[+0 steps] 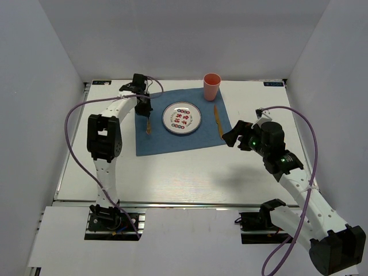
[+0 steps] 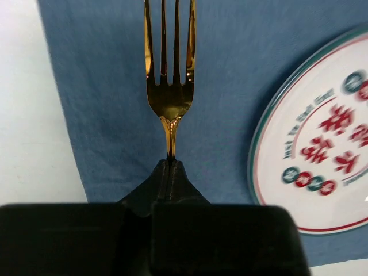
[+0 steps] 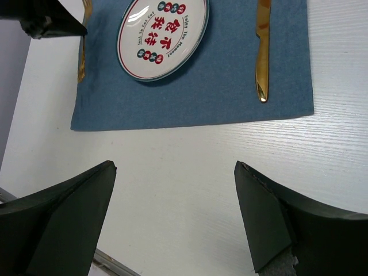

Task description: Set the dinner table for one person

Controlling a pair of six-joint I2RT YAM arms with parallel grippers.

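Where the large flat white rectangular tabletop (image 1: 190,172), with a silver metal rail along its near edge, fills the top view, a rectangular blue cloth placemat (image 1: 172,145) lies on its far half, slightly left of centre. At the middle of the placemat sits a round white plate (image 1: 181,118) with a green rim and red and blue printed characters. Taken from the plate in the top view, a gold metal fork (image 2: 169,98) is at 9 o'clock, a gold metal knife (image 1: 218,122) lies on the cloth at 3 o'clock, and a salmon-pink plastic cup (image 1: 211,86) stands upright at 1 o'clock, at the placemat's far corner. Fork and knife both run along the 12-to-6 line, each apart from the plate. The left pincer (image 2: 171,165) is pressed together on the fork's handle just behind the neck. The tines point toward 12 o'clock over the cloth, close to the placemat's 9 o'clock edge. Whether the fork touches the cloth or hangs just above it cannot be told. The right pincer (image 3: 175,172) is spread wide and carries nothing. It hovers over bare tabletop near the placemat's corner at 4 o'clock, just past the knife's near end, and touches no item. A purple cable (image 1: 72,132) loops beside each arm.
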